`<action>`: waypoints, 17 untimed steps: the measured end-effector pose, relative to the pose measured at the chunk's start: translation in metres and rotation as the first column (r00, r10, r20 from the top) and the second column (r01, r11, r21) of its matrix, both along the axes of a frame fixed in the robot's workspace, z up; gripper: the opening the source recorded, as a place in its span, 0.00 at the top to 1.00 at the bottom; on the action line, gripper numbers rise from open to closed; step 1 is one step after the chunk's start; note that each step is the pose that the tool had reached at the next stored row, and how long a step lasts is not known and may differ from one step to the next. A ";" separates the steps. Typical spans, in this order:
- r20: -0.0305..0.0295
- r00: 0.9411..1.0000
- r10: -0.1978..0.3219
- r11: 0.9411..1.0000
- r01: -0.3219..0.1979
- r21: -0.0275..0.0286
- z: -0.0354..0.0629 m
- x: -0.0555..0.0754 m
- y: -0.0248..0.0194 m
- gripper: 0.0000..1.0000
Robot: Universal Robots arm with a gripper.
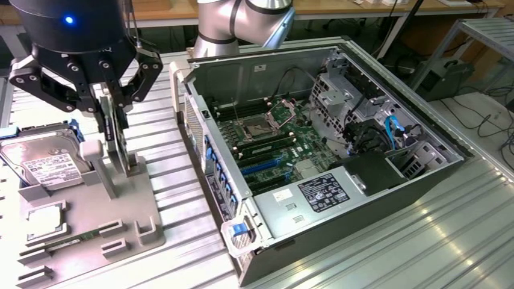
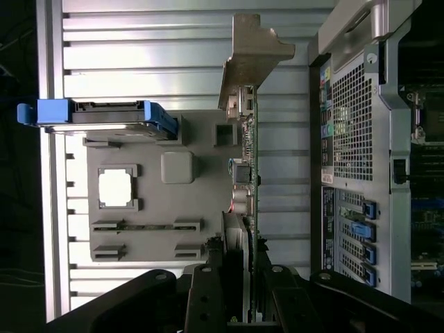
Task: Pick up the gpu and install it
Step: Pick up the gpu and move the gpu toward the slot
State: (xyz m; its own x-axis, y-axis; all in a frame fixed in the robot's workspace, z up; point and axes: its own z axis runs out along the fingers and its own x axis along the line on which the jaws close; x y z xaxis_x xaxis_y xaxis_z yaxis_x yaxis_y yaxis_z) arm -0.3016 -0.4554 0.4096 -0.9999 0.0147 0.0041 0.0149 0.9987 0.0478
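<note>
Pinched upright and edge-on between the closed-in fingers of the black gripper [image 1: 112, 107]: the gpu [image 1: 119, 135], a thin dark card gripped by its top edge. Hanging over the grey parts holder [image 1: 120, 223] at the exterior view's left, lower edge down at the holder's tall slotted posts; impossible to tell whether seated there or just clear. Seen from the wrist, the same card [image 2: 251, 177] running away from the gripper [image 2: 239, 284], silver end bracket [image 2: 254, 52] at the far end. Further left on the holder, a hard drive [image 1: 47, 162] with a white label, propped in a blue carrier. Nearer the camera, a square processor chip [image 1: 44, 220] and a memory stick [image 1: 76, 238] in their recesses. To the exterior view's right, well apart from the card, an open computer case [image 1: 386, 108] lying on the slatted metal table [image 1: 434, 241], motherboard [image 1: 273, 141] exposed.
</note>
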 end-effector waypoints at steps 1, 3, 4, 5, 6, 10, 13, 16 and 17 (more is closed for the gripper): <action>0.000 1.000 0.000 1.000 0.000 0.000 0.0008 0.000 0.0000 0.73; 0.000 1.000 0.000 1.000 0.000 0.000 0.0020 0.000 0.0000 0.73; 0.000 1.000 0.000 1.000 0.000 0.000 0.0025 0.000 0.0000 0.73; 0.000 1.000 0.000 1.000 0.000 0.000 0.0031 0.000 0.0000 0.73; 0.000 1.000 0.000 1.000 0.000 0.000 0.0039 0.000 0.0000 0.73; 0.000 1.000 0.000 1.000 0.000 0.000 0.0057 0.000 0.0000 0.73; 0.000 1.000 0.000 1.000 0.000 0.000 0.0070 0.000 0.0000 0.73; 0.000 1.000 0.000 1.000 0.000 0.000 0.0100 0.000 0.0000 0.73; 0.000 1.000 0.000 1.000 0.000 0.000 0.0108 0.000 0.0000 0.73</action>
